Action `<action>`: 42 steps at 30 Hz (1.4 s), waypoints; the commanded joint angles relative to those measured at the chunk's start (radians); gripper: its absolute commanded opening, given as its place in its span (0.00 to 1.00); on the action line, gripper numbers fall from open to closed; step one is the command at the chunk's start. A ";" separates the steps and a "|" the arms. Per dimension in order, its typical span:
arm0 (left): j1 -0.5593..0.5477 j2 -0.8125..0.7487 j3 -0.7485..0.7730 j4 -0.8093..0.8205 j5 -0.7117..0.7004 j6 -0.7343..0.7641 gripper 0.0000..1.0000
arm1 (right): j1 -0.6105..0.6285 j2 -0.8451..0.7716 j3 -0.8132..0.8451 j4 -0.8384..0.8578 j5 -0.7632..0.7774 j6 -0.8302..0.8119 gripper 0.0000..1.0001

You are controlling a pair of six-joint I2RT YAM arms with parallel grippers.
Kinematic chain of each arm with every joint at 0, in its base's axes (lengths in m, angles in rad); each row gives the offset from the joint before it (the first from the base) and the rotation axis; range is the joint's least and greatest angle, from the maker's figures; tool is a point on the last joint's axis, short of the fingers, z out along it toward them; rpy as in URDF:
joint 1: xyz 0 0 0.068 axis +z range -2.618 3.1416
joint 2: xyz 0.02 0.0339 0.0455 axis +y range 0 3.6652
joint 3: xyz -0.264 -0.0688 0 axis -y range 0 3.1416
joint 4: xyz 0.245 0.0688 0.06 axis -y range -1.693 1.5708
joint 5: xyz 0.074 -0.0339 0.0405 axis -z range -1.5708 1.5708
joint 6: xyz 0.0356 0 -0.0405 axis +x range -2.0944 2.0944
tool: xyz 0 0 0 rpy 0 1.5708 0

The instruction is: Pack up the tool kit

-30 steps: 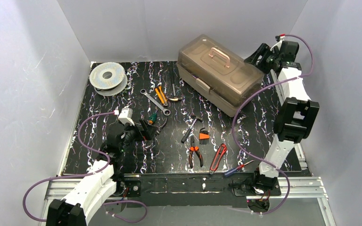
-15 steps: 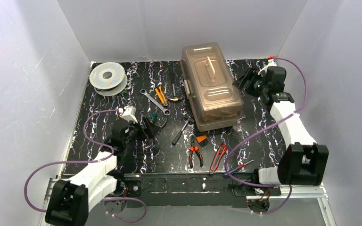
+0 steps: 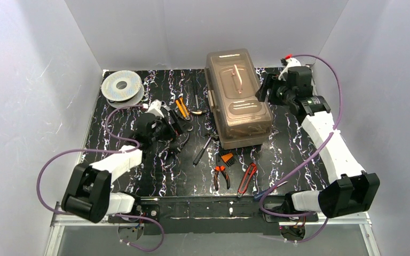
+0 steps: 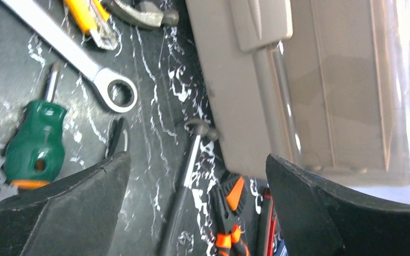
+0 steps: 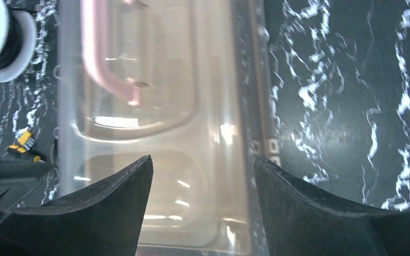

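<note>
Sitting shut on the desk (image 3: 155,176) is the tool kit (image 3: 238,98). Right gripper (image 3: 263,92) hangs at its lid (image 5: 213,80), left gripper (image 3: 179,128) near a green screwdriver (image 4: 34,144), both jaws released.

Three plain pale walls are closing in the scene. The back wall (image 3: 203,26) is standing flat and bare, while the left wall (image 3: 26,96) and the right wall (image 3: 389,80) are angling in to meet it. Soft, even light is washing over all three, and faint scuffs are showing on the left one. Below, the table top (image 3: 155,173) is lying black, with white and purplish veins running across it like marble. A black strip (image 3: 213,209) is running along its near edge. Silvery metal rails (image 3: 347,212) are sticking out past it over a grey surface (image 3: 219,242).
</note>
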 commanded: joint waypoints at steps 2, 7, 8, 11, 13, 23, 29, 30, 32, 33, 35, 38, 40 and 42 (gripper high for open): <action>-0.007 0.159 0.158 0.026 0.035 -0.048 0.98 | 0.075 0.105 0.187 -0.051 -0.010 -0.072 0.77; -0.007 0.351 0.295 0.069 0.094 -0.116 0.98 | 0.117 0.240 0.342 -0.092 0.016 -0.086 0.76; -0.007 0.384 0.317 0.082 0.099 -0.133 0.98 | 0.124 0.272 0.376 -0.107 0.026 -0.090 0.76; -0.007 0.465 0.373 0.129 0.110 -0.187 0.98 | 0.146 0.352 0.474 -0.144 0.032 -0.102 0.76; -0.007 0.508 0.400 0.166 0.115 -0.219 0.98 | 0.158 0.391 0.513 -0.151 0.032 -0.106 0.75; -0.011 0.672 0.471 0.364 0.141 -0.405 0.91 | 0.169 0.496 0.609 -0.190 0.102 -0.103 0.15; -0.020 0.720 0.499 0.430 0.109 -0.505 0.93 | 0.169 0.474 0.566 -0.151 0.081 -0.095 0.01; -0.023 0.736 0.507 0.457 0.108 -0.537 0.94 | 0.169 0.471 0.559 -0.144 0.075 -0.092 0.01; -0.033 0.767 0.523 0.511 0.103 -0.589 0.96 | 0.169 0.470 0.553 -0.136 0.060 -0.084 0.01; -0.040 0.778 0.532 0.531 0.099 -0.607 0.97 | 0.169 0.471 0.553 -0.135 0.054 -0.081 0.01; -0.054 0.796 0.550 0.546 0.093 -0.627 0.98 | 0.169 0.475 0.555 -0.137 0.045 -0.077 0.01; -0.075 0.816 0.572 0.555 0.085 -0.648 0.98 | 0.168 0.476 0.556 -0.137 0.045 -0.071 0.01; -0.086 0.832 0.581 0.567 0.078 -0.668 0.97 | 0.169 0.476 0.555 -0.134 0.045 -0.069 0.01; -0.092 0.857 0.590 0.610 0.077 -0.696 0.94 | 0.169 0.478 0.557 -0.136 0.021 -0.067 0.01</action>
